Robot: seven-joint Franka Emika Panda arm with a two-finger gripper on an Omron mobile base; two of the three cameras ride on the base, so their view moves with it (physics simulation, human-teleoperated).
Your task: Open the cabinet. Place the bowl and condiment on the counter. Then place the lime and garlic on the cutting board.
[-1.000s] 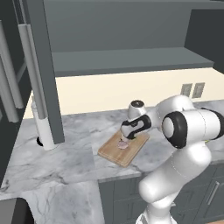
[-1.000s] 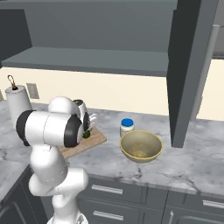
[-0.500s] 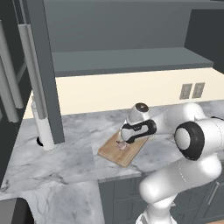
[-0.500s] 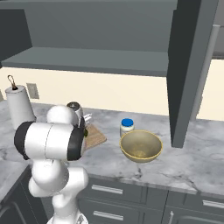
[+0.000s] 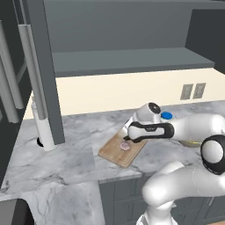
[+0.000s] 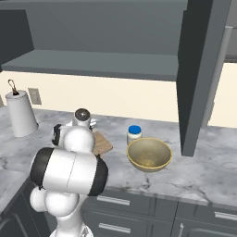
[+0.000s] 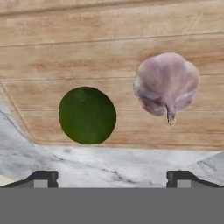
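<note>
The pinkish garlic (image 7: 166, 85) and the dark green lime (image 7: 87, 115) lie side by side on the wooden cutting board (image 7: 109, 52), apart from each other. My gripper (image 7: 111, 179) hovers just above them, open, with nothing between its fingertips (image 7: 41, 178). In the left base view the gripper (image 5: 127, 140) hangs over the garlic (image 5: 125, 146) on the cutting board (image 5: 115, 154). The tan bowl (image 6: 149, 154) and the blue-lidded condiment (image 6: 134, 134) stand on the marble counter (image 6: 203, 171) right of the cutting board (image 6: 102, 144). The cabinet (image 5: 132, 61) stands open.
A white paper towel roll (image 6: 21, 113) stands at the counter's left end. The open cabinet doors (image 5: 44, 66) (image 6: 199, 69) hang over the counter on both sides. My own arm hides much of the board in the right base view.
The jaws have spread wider, and the garlic still rests on the board. The arm's elbow has swung toward the right in the left base view.
</note>
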